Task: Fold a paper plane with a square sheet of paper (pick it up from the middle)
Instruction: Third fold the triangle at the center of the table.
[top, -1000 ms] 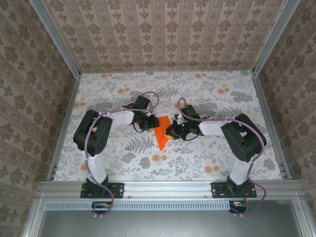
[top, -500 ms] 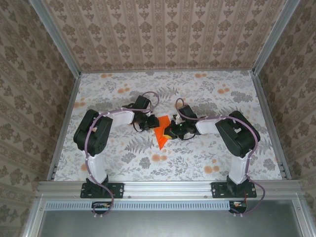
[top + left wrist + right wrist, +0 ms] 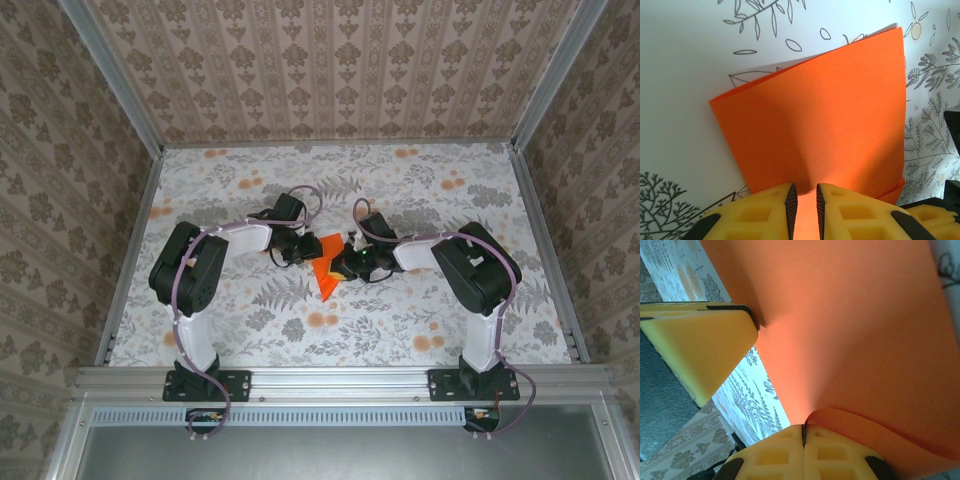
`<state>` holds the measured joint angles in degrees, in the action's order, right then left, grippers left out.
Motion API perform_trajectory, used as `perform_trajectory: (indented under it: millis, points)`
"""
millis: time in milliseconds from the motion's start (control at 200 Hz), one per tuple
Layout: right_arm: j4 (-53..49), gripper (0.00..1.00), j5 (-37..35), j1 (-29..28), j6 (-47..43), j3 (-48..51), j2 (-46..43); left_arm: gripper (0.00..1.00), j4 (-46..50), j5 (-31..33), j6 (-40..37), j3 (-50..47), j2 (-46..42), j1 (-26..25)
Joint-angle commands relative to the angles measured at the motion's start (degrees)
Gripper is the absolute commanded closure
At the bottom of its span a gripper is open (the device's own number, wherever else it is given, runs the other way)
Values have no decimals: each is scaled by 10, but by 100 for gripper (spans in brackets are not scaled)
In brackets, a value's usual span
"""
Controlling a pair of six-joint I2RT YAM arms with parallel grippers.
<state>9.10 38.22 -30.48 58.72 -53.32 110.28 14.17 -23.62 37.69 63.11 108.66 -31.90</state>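
The floral surface (image 3: 420, 320) carries everything. At its middle, between my two arms, is the square sheet of paper (image 3: 324, 272). It is already folded into a doubled piece that narrows to a point toward the near edge, and it is not yet a slim dart. I cannot tell whether it lies flat or is raised a little.

My left hand (image 3: 291, 250) is at the paper's far left edge. Its wrist view shows the fingers (image 3: 765, 212) almost together with orange between them, so I judge it clamped on the paper. My right hand (image 3: 351, 267) is at the paper's right side. There the fingers (image 3: 840, 455) are pressed together with a curled edge of the sheet pinched in the seam.

To fold well, I judge my left hand should act as the anchor while the right carries its edge over. The layers need to stay lined up and the bulge by my right pinch eased out. Pulling the two grips apart could tear thin paper or set a crooked crease.
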Motion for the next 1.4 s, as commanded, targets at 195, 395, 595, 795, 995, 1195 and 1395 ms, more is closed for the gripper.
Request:
perform_trajectory:
  millis: [195, 395, 595, 795, 995, 1195, 1395]
  points:
    - [-26, 100, 18, -10, -32, -26, 15, 78, 51, 8, -12, -5, 25, -11]
    - [-40, 100, 21, -12, -44, -28, 15, 78, 50, 8, -11, -6, 25, -11]
    - [-48, 99, 22, -12, -52, -30, 18, 78, 50, 8, -12, -6, 26, -12]
    - [-50, 99, 23, -12, -55, -35, 22, 78, 49, 8, -12, -6, 26, -12]
    - [-53, 99, 27, -14, -59, -41, 29, 78, 51, 8, -12, -5, 27, -12]
    - [-54, 99, 25, -15, -59, -42, 31, 78, 50, 7, -12, -5, 27, -12]
    - [-60, 99, 19, -14, -61, -43, 35, 78, 50, 7, -12, -5, 28, -12]
